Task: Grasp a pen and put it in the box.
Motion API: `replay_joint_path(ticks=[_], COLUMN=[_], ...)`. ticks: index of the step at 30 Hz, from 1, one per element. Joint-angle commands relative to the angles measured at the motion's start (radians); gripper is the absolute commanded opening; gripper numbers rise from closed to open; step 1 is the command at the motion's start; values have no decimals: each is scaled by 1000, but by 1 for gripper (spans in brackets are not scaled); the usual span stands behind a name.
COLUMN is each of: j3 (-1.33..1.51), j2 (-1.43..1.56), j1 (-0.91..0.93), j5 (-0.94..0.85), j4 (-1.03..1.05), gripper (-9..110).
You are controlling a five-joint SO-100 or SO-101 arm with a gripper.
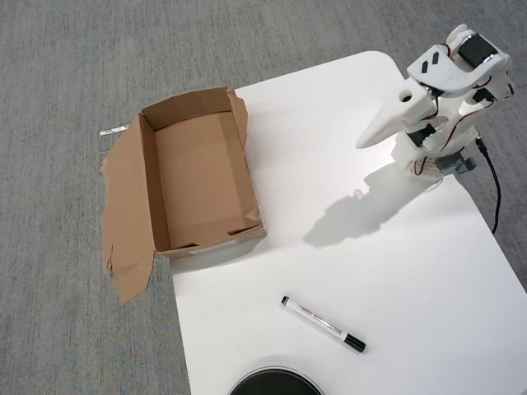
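The pen (323, 324), white with black ends, lies flat on the white table near its front edge, slanting down to the right. The brown cardboard box (202, 177) stands empty at the table's left edge, its torn flap (123, 218) spread out over the carpet on the left. My white gripper (367, 139) hangs in the air at the back right of the table, pointing down and to the left, far from both pen and box. Its fingers look pressed together into one point, with nothing between them.
A black round object (274, 383) pokes in at the bottom edge, just left of and below the pen. A black cable (495, 191) runs down along the table's right edge from the arm's base (432, 160). Grey carpet surrounds the table.
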Motion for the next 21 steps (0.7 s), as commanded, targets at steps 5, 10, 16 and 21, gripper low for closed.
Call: replay_joint_path(ticks=[5, 10, 16, 21], j3=[-340, -515, -703, -828], j2=[-446, -672, -874, -996], j1=[-170, -246, -314, -357], j5=[-8, -8, -8, -8], j4=[-9, -8, -2, 6], gripper=[1, 1, 1, 1])
